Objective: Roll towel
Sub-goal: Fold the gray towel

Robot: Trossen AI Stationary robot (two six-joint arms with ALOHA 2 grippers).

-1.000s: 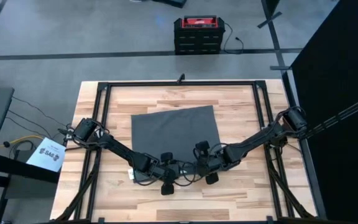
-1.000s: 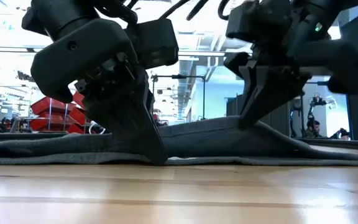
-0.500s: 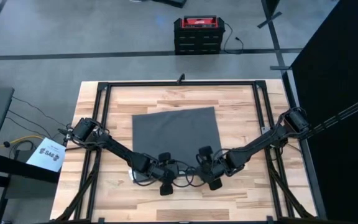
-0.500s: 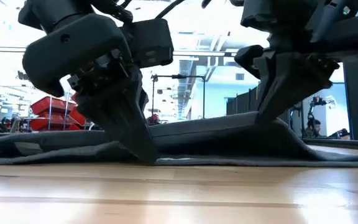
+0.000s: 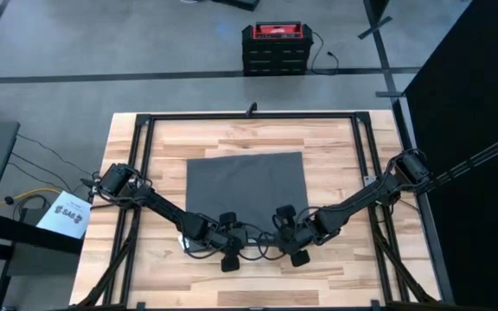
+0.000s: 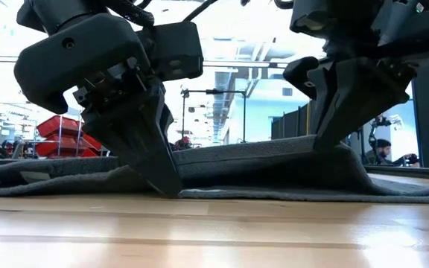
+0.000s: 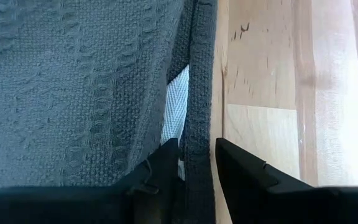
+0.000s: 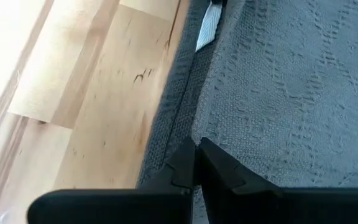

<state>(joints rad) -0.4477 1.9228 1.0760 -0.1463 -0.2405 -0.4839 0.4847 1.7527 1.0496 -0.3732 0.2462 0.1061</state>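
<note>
Gripping the near hem of the grey towel [image 5: 246, 185] on the table [image 5: 335, 142]: right gripper [image 8: 196, 163], clamped; left gripper open around the hem.

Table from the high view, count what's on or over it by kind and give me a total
Towel: 1, dark grey, spread on the wooden table
Arm end effectors: 2, the left end effector and the right end effector, both at the towel's near edge
Total: 3

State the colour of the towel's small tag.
White; the tag on the towel shows best in the left wrist view.
</note>
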